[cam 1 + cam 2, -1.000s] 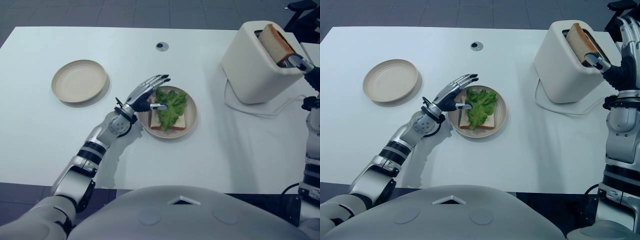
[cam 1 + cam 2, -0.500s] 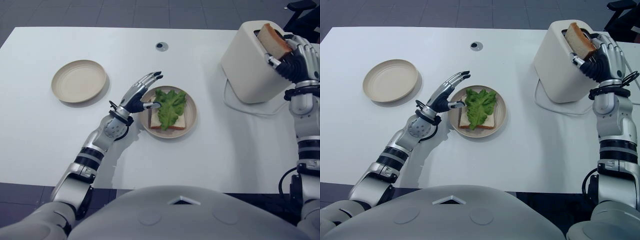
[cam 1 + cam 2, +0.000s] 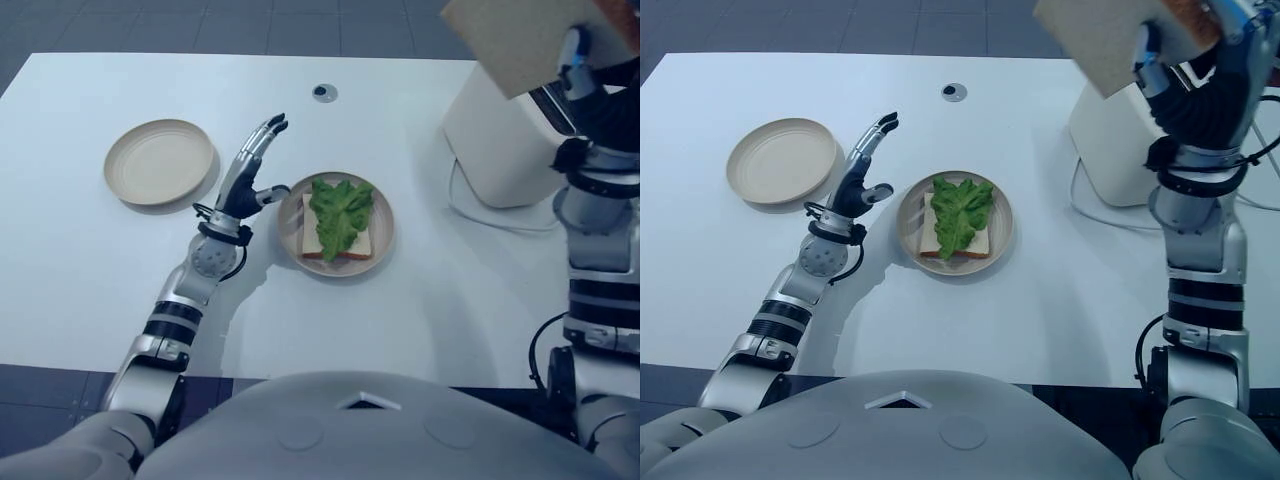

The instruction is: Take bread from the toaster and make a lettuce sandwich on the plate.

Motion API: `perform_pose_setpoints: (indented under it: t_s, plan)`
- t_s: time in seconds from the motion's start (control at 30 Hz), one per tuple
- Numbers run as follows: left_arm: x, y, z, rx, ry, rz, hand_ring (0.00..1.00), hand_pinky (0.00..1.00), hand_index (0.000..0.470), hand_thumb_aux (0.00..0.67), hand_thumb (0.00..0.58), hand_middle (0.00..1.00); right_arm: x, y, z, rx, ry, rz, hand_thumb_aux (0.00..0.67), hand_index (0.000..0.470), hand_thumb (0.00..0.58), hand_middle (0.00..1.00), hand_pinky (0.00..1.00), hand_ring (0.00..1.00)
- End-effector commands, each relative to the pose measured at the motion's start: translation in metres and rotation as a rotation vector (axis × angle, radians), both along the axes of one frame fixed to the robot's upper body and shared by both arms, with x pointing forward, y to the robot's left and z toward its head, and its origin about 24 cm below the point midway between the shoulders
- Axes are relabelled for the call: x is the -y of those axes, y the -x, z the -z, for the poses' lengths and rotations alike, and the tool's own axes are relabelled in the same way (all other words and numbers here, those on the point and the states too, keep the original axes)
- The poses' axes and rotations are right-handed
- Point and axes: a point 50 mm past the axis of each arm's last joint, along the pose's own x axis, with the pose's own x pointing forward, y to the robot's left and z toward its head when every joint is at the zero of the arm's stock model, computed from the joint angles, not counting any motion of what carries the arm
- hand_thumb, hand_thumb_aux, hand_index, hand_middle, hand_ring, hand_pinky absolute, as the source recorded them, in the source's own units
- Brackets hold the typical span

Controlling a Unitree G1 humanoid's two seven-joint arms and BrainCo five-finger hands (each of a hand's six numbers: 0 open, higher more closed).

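bread [image 3: 1108,42], flat and square, is gripped by right robot hand [image 3: 1196,88]; left robot hand [image 3: 862,172] splays open beside round plate [image 3: 1002,232].

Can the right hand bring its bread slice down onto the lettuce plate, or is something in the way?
Probably yes. The right hand holds the bread slice high by the toaster; the left hand stands open beside the plate, not over the lettuce.

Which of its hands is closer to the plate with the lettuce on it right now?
Left. Its left hand stands open just beside the plate, at its left rim. Its right hand is high up, far off to the right over the toaster, gripping a bread slice.
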Motion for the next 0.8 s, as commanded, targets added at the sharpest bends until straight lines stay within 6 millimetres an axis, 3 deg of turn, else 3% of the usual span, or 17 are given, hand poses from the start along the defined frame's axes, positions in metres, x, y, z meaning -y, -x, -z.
perform_pose_setpoints:
  t_s: [0.03, 0.23, 0.43, 0.67, 0.8]
  plan:
    - [-0.014, 0.003, -0.014, 0.093, 0.119, -0.070, 0.00, 0.00, 0.000, 0.000, 0.000, 0.00, -0.033, -0.006, 0.048, -0.442, -0.028, -0.327, 0.670, 0.470, 0.580, 1.00, 1.00, 1.00]
    - [-0.033, 0.003, -0.026, 0.156, 0.168, -0.130, 0.00, 0.00, 0.000, 0.000, 0.000, 0.00, -0.044, -0.015, 0.104, -0.946, -0.090, -0.513, 0.670, 0.470, 0.580, 1.00, 1.00, 1.00]
    - [-0.037, 0.004, -0.026, 0.163, 0.069, -0.087, 0.00, 0.00, 0.000, 0.000, 0.000, 0.00, -0.056, -0.025, 0.134, -1.143, -0.040, -0.560, 0.670, 0.470, 0.580, 1.00, 1.00, 1.00]
    - [-0.003, 0.017, -0.004, 0.100, -0.199, 0.185, 0.00, 0.00, 0.000, 0.000, 0.000, 0.00, -0.067, -0.032, 0.159, -1.232, 0.045, -0.522, 0.670, 0.470, 0.580, 1.00, 1.00, 1.00]
    - [0.012, 0.038, 0.031, -0.059, -0.554, 0.422, 0.00, 0.00, 0.000, 0.000, 0.000, 0.00, -0.066, -0.033, 0.173, -1.251, 0.191, -0.439, 0.670, 0.470, 0.580, 1.00, 1.00, 1.00]
